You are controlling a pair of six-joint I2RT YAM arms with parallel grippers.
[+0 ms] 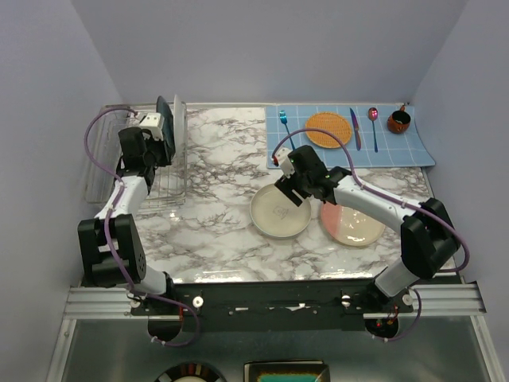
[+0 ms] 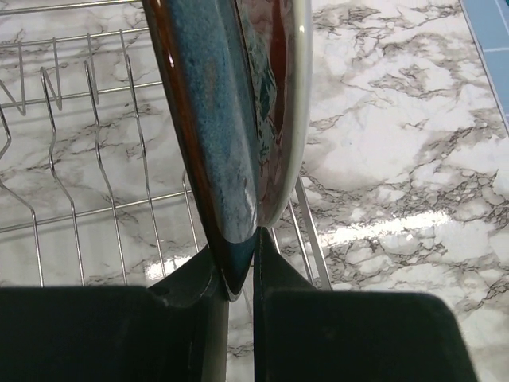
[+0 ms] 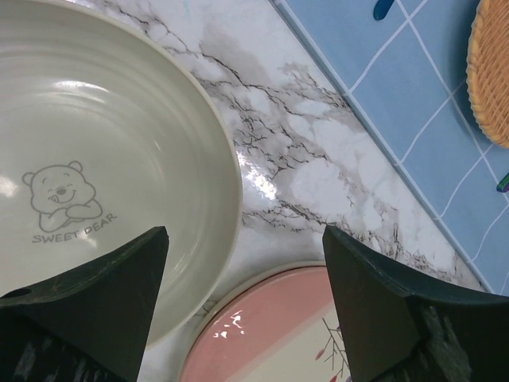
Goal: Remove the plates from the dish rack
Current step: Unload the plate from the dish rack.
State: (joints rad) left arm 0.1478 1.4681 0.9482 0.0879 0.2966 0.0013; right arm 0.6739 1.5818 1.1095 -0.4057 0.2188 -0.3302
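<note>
Left gripper [image 2: 239, 274] is pinching the teal plate [image 2: 227, 143] by its rim, jaws nearly closed; likely slick, fragile. Right gripper [image 3: 245, 247] is gaping empty.

Left gripper [image 2: 241, 270] at bottom centre; black fingers [image 2: 183, 306] pinched on lower rim of teal plate [image 2: 227, 143]; plate on edge, near upright, glossy blue-teal glaze, dark red-brown rim; cream-edged curve with red and teal pattern close against its right side, same plate or second one unclear; dish rack [image 2: 79, 143] wires left of and under plate; marble bench [image 2: 398, 159] right; blue mat [image 2: 489, 40] corner upper right.
</note>
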